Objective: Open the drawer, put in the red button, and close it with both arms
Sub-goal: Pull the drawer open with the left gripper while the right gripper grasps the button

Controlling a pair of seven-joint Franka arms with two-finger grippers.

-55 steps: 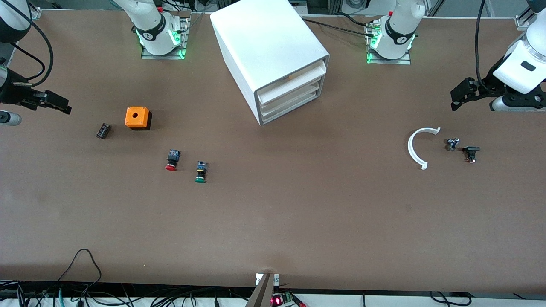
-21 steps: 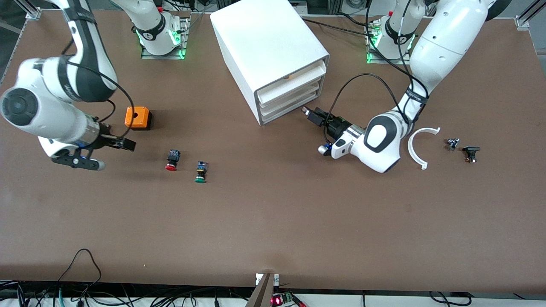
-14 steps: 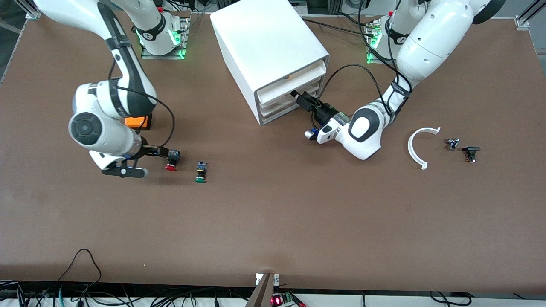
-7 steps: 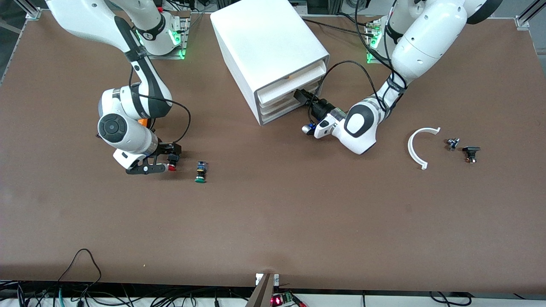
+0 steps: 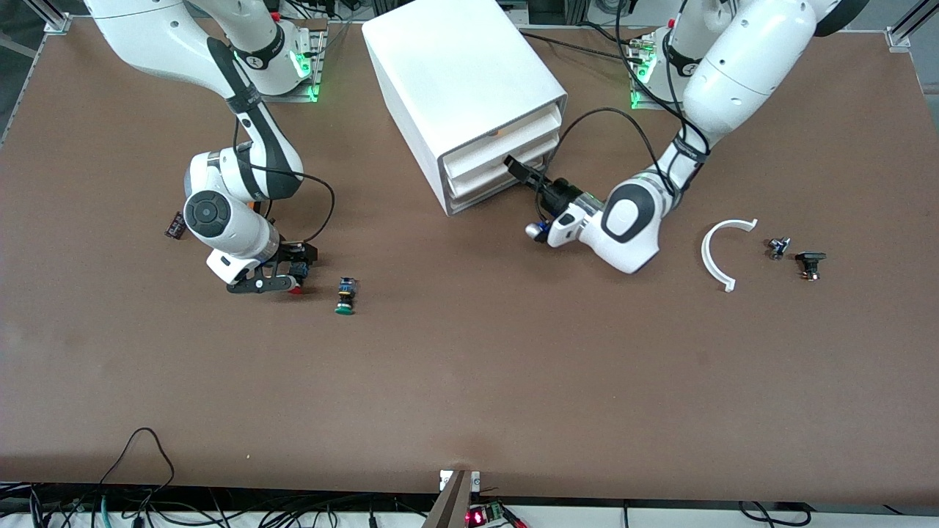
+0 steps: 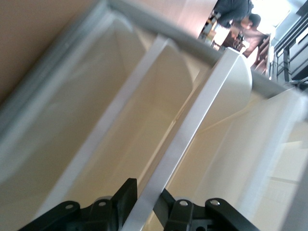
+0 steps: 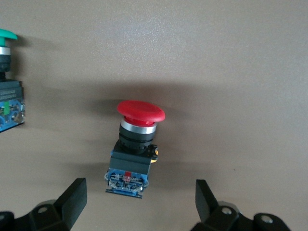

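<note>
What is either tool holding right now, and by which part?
The right tool holds nothing: it is open around the red button on the table. The left tool straddles a drawer's front lip; a firm grip cannot be told.

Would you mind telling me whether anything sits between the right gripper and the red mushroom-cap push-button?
Nothing visible does: the right gripper hangs open directly over the red mushroom-cap push-button, jaws either side.

Right claw [image 5: 292,270] newly over red button [image 7: 136,147].
</note>
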